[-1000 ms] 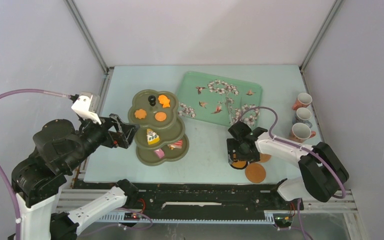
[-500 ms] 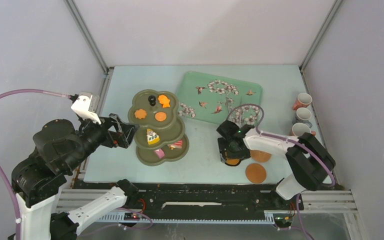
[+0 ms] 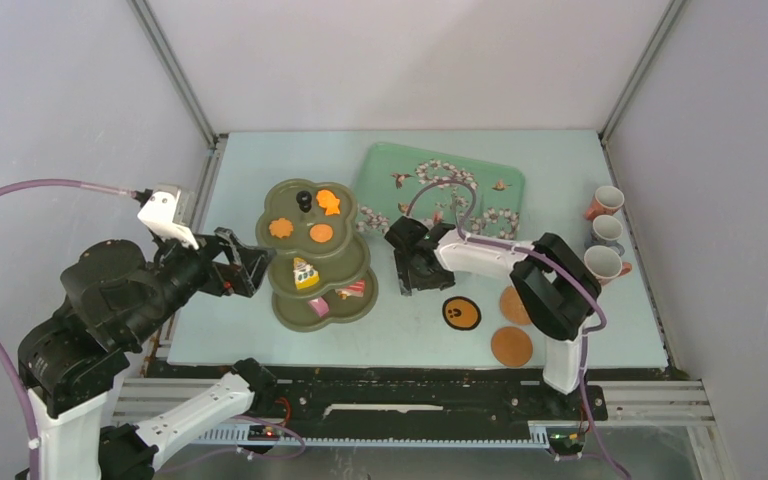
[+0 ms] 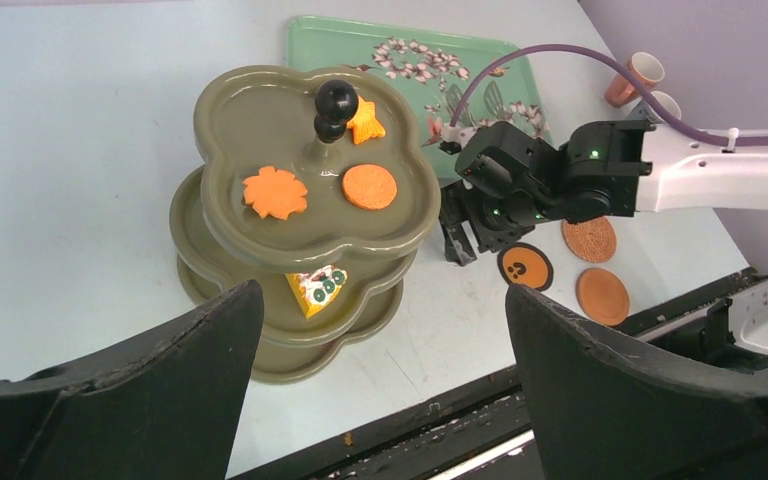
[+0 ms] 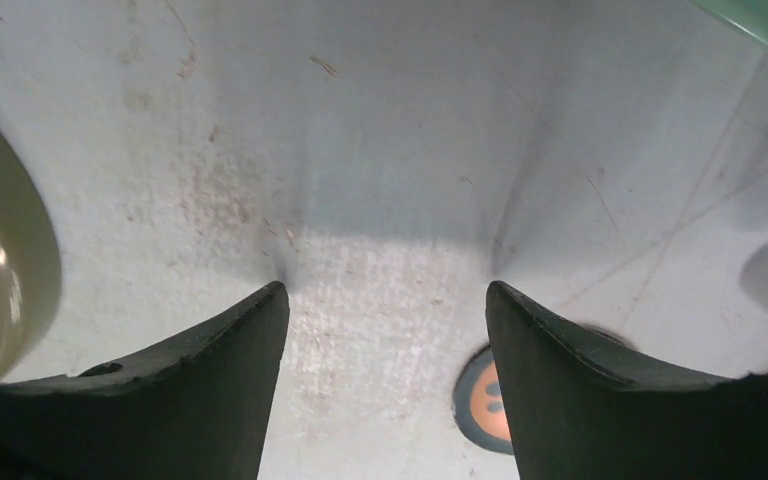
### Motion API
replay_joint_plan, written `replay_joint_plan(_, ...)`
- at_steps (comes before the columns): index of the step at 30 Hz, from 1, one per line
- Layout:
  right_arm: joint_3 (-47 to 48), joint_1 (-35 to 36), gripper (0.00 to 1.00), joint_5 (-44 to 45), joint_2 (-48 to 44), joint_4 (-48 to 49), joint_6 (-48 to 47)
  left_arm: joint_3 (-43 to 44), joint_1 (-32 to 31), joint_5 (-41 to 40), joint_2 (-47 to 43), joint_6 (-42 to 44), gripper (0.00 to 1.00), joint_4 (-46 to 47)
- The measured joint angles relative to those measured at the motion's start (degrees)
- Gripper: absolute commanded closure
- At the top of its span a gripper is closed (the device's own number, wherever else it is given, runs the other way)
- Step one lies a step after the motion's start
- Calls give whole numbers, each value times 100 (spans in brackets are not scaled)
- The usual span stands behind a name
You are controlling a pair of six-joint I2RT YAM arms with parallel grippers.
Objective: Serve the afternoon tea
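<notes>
Hovering low over the table [image 3: 410,335], the right gripper [image 3: 408,283] has its jaws spread fairly wide and grips nothing; only tabletop and part of a coaster show between its fingers [image 5: 210,380] in the wrist view. It sits between the green three-tier stand [image 3: 295,205] and a black-rimmed coaster [image 3: 460,313], touching neither. That coaster lies flat just beside it, with two brown coasters [image 3: 511,346] a little further right. The left gripper [image 3: 252,265] — also spread wide and empty — hangs at the stand's left side. Pastries [image 3: 321,233] rest on the stand's tiers. Three cups [image 3: 605,232] stand at the table's right edge, to the right of the floral tray [image 3: 388,165].
</notes>
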Motion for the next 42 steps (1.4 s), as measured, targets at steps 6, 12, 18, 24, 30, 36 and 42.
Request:
replay_joint_plan(6,-302,-81,18,-13,-730,-345,-9,52,0,-90,-13,0,2,-17)
replay_joint_plan(12,-1882,-341,13,-417,-2559,-243,-44,4,0,-87,-13,0,2,17)
replay_joint_plan(18,-2966,-426,13,-595,-3108,-304,-212,-39,0,-74,-11,0,2,31)
replay_joint_plan(24,-3016,-417,20,-592,-2916,-146,-385,-59,-2,-22,4,0,2,57)
replay_joint_plan(30,-2964,-286,23,-601,-2511,181,-549,-59,-2,-20,33,-2,2,55)
replay_joint_plan(36,-2780,-402,23,-610,-2264,485,-887,-57,-2,-31,33,-2,2,55)
replay_joint_plan(42,-2380,-522,28,-573,-1838,780,-1178,2,-2,-37,33,-2,2,48)
